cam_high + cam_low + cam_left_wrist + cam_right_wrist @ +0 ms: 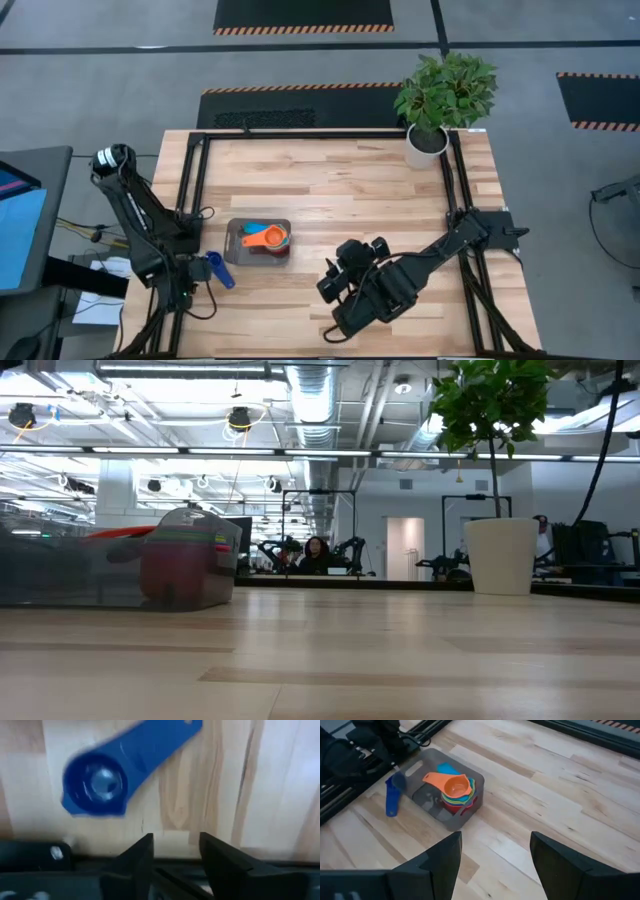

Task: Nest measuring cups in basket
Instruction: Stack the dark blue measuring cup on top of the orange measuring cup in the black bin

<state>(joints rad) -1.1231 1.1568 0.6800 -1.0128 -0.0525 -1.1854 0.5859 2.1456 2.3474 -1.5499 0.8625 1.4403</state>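
The dark grey basket [258, 242] stands left of the table's middle and holds several nested measuring cups, an orange one [454, 785] on top. A dark blue cup [95, 785] lies on the wood beside the basket's left end, bowl up, its flat handle [160, 742] stretched away from the bowl. My left gripper [175, 840] points down at the table's left edge, right next to that cup. It is open, with only bare wood between its fingers. My right gripper [495, 840] hovers open to the right of the basket, tilted down toward it.
A white pot with a green plant [430, 140] stands at the table's far right corner. Black frame rails [190, 200] run along the table's left, far and right edges. Bare wood lies between the basket and the pot.
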